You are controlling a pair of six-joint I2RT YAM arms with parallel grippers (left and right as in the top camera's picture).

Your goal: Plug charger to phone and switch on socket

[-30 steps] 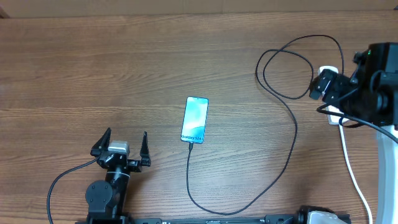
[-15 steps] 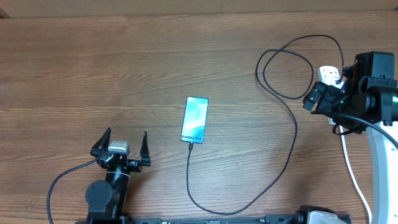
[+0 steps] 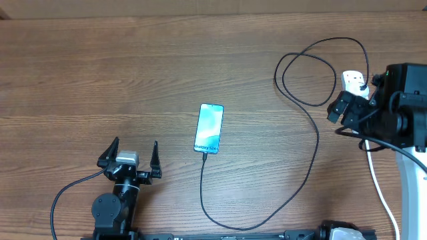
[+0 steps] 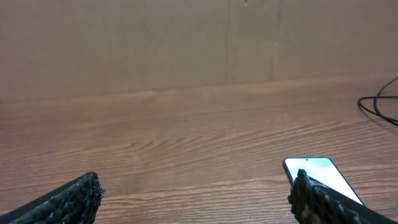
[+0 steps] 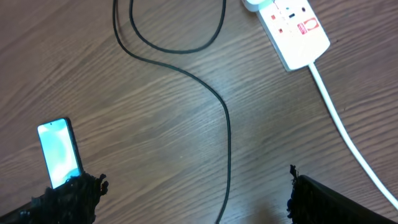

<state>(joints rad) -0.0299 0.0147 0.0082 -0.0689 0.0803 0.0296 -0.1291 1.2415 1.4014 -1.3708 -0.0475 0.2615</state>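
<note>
Looks like a robotics lab or test station: bare wood-grain table [image 3: 100,67], plain brown panel [image 4: 155,43] closing off its far edge, left arm [image 3: 115,200] and right arm [image 3: 400,127] mounted on a black rail [image 3: 227,236] along the near edge.

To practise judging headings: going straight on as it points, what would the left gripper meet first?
Likely nothing: the left gripper faces bare table; the phone lies off to its right.

Lit phone [image 3: 209,127], looping black charger [image 5: 229,143], white socket [image 5: 295,28]
</note>
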